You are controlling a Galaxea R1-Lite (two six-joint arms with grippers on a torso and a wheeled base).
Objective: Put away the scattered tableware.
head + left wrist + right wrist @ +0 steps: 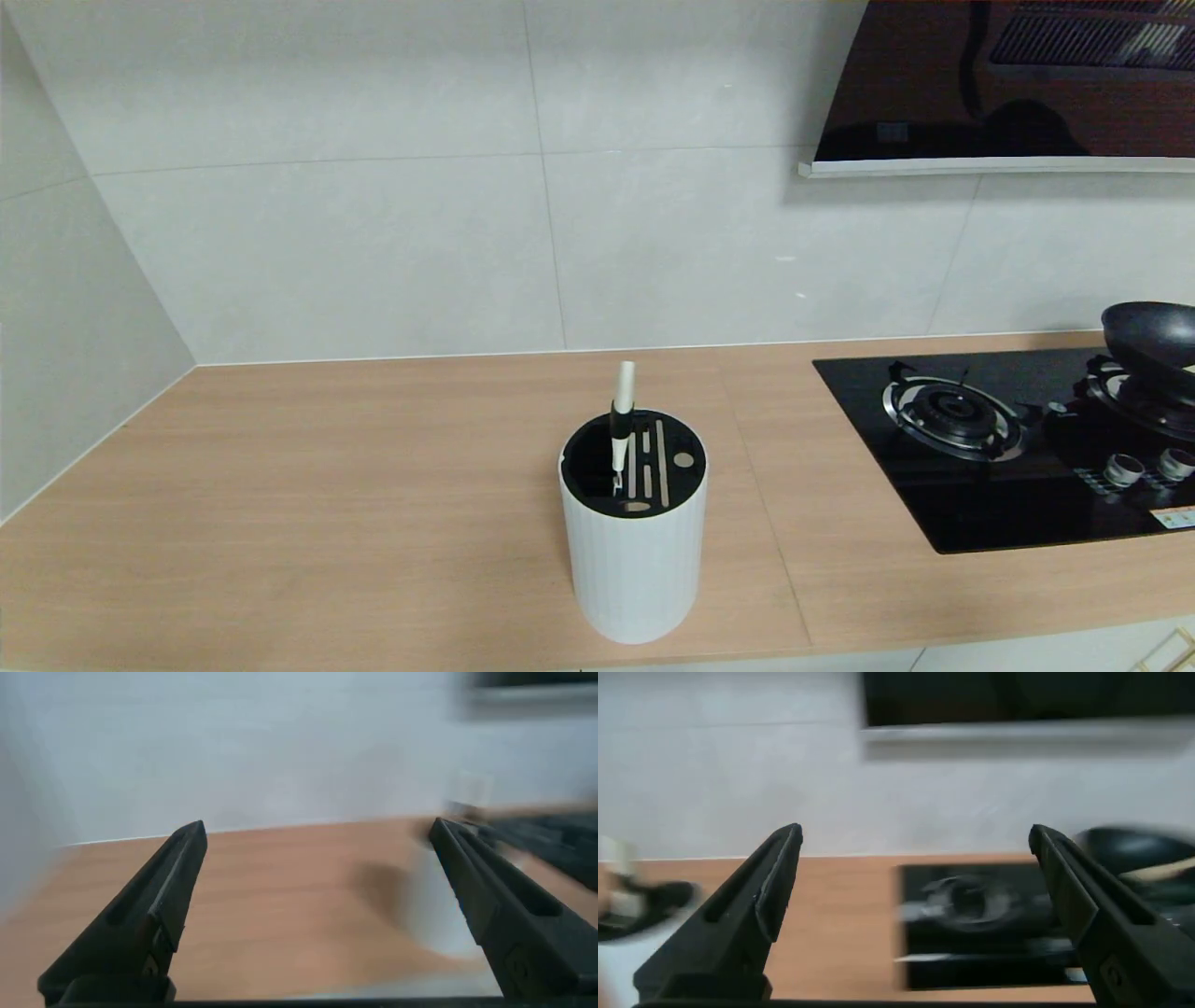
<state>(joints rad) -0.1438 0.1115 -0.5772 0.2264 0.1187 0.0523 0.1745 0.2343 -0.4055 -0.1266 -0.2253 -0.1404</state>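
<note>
**Tool state.** The left tool (318,833) is spread wide, with nothing between its fingers. The right tool (913,833) is likewise spread and carries nothing.

**Location of the task's thing.** A utensil (622,411) with a white and black handle stands in the open well of a white cylindrical holder (633,560). In the head view the holder sits on the worktop (327,485) at about 6 o'clock, near the front edge. The hob (971,485) lies at 3 o'clock from the holder, well apart from it. A dark pan (1153,336) rests on the far burner.

**Governing relation.** The long axis of the utensil runs almost upright, with the handle pointing to 12 o'clock and leaning slightly. The slots in the holder top also run along the 12-to-6 line.

- The left tool faces the worktop, with the holder (425,905) near one finger.
- The right tool faces the hob (990,915).

Judged from this, the left arm is the nearer one to the holder.

**Task status.** The utensil appears stowed. Any further insertion would call for a vertical descent over the holder top.
</note>
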